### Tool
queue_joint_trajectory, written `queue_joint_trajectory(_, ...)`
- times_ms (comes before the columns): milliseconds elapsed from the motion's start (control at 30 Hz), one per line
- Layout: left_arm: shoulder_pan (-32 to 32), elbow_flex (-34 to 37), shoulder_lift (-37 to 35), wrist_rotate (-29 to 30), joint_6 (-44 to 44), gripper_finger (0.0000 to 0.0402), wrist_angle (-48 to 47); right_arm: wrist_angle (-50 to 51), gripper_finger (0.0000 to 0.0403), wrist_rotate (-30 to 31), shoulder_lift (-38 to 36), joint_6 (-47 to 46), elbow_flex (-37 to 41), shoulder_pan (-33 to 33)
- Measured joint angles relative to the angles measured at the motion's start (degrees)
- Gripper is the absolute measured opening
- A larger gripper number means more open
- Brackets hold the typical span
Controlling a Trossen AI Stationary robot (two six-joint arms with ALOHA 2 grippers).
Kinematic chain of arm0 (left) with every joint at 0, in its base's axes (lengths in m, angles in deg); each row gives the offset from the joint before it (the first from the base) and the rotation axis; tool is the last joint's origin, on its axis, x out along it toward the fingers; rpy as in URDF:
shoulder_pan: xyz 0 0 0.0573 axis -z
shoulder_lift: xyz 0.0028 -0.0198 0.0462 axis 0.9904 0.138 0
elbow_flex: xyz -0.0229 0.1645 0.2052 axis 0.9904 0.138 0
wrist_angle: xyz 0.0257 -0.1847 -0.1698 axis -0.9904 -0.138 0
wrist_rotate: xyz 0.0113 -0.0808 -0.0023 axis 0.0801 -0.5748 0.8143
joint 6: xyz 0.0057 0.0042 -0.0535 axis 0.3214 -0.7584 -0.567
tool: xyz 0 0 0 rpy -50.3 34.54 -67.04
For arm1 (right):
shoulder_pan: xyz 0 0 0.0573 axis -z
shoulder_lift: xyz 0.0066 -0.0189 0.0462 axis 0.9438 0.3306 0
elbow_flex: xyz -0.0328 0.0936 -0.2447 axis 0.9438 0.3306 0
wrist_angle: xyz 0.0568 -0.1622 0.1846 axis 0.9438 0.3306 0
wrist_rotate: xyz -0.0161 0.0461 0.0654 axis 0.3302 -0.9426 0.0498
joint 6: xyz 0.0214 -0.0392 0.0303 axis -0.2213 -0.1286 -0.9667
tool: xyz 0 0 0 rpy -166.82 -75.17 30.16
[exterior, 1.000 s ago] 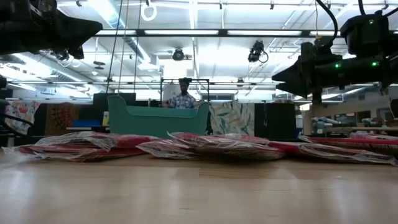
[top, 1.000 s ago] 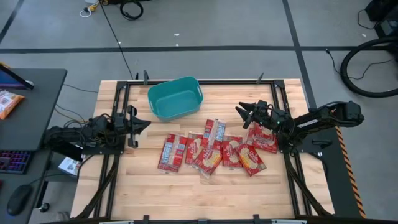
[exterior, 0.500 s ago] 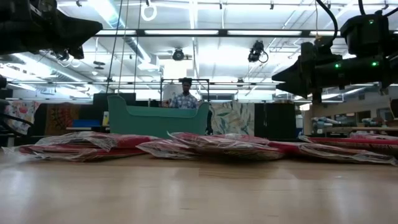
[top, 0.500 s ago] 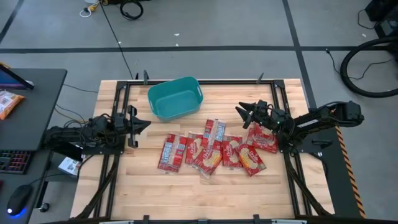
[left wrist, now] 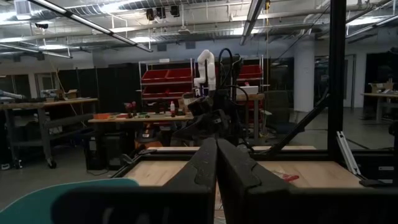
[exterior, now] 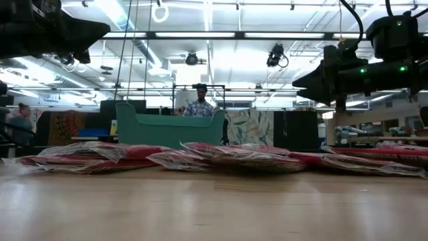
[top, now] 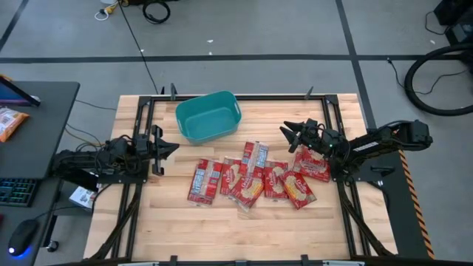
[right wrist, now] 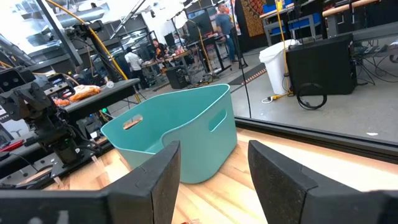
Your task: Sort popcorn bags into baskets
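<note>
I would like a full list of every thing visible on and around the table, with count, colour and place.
popcorn bags: about eight, red with cream labels, in a loose overlapping row across the table's middle
basket: one, teal, empty, at the table's far edge, left of centre
table: one, light wood, dark frame
orange snack bag: one, on the dark desk left of the table
keyboard: one, dark, same desk
mouse: one, dark, same desk
left gripper: shut, empty, at the table's left edge
right gripper: open, empty, above the row's right end
</note>
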Motion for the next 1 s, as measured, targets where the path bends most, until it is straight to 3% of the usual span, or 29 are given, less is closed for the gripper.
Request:
queue_joint_trajectory(567,0.00,0.00,0.00,0.01,0.00,0.0014,0.02,-0.10,0.0193,0.01,0.00,-0.08,-0.02,0.01)
queue_joint_trajectory(767,0.00,0.02,0.00,0.01,-3.48,0.0014,0.40,-5.03,0.0193,1.63,0.00,0.26,-2.28,0.35)
queue_joint_trajectory(1000,0.00,0.02,0.02,-0.01,-12.06,0.0014,2.75,-9.46,0.0193,-11.91,0.00,6.97,-5.21,0.33)
